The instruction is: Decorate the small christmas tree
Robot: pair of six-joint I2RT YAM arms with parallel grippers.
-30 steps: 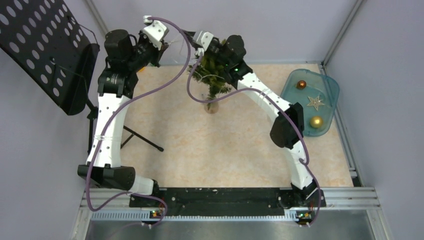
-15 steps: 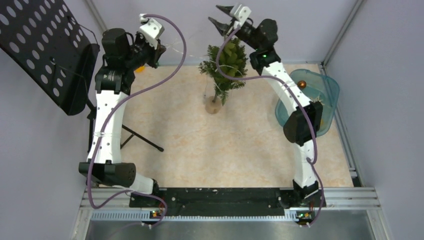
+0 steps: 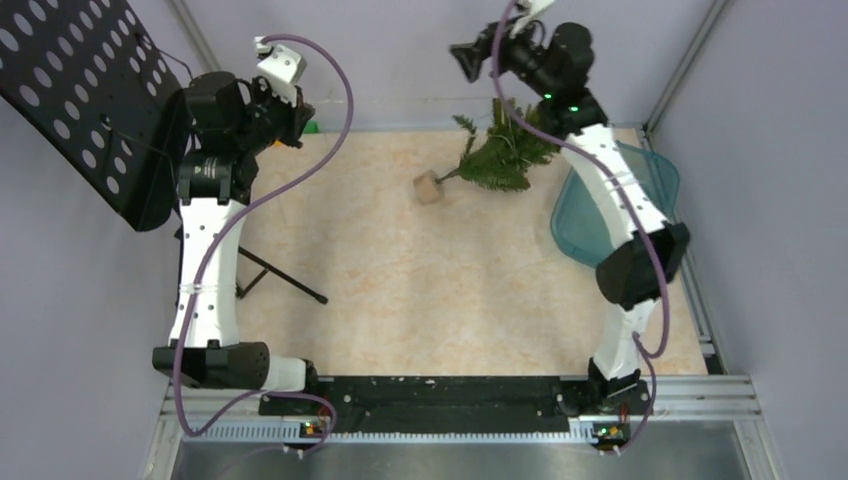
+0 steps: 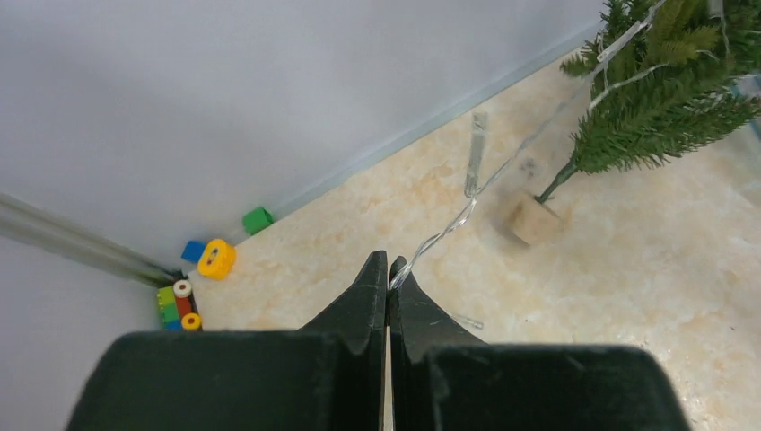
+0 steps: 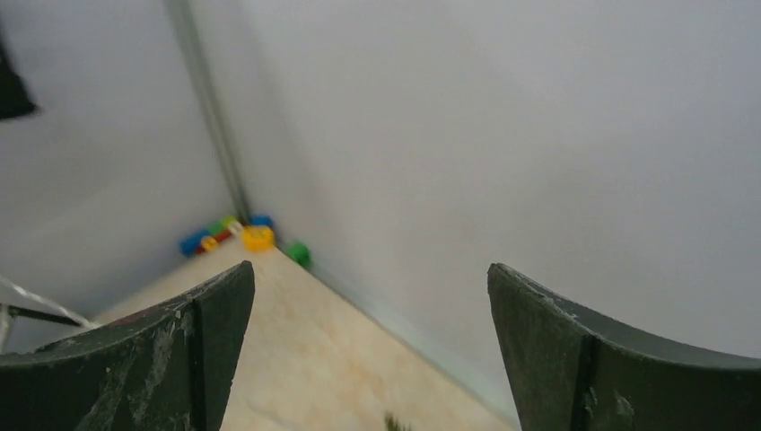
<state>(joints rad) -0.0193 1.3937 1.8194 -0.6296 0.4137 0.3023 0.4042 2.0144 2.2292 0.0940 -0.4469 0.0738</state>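
Small christmas tree (image 3: 505, 155) (image 4: 664, 117): lying on its side on the tabletop (image 3: 430, 300), far and right of centre. Pale wooden base (image 3: 428, 187) (image 4: 531, 220) pointing left, clear of the foliage; branch tips pointing right, just beside a translucent teal tray (image 3: 575, 220) partly hidden behind the right arm.

Left hand (image 3: 297, 118) (image 4: 388, 265): raised at the far left, fingers pressed together and clamped on a thin clear wire (image 4: 449, 224). Wire running from the fingertips, above the tabletop, towards the tree and draped across its upper branches.

Right hand (image 3: 468, 60) (image 5: 368, 274): raised high over the far edge, above and left of the foliage, aimed at the far wall. Fingers spread wide apart — nothing between them, no contact with the tree.

Far left corner, against the wall: a cluster of small toy blocks (image 4: 215, 258) (image 5: 258, 238) — yellow, blue, green among them.

Left of the tabletop: a black perforated music stand (image 3: 80, 90), close beside the left arm's upper joints.
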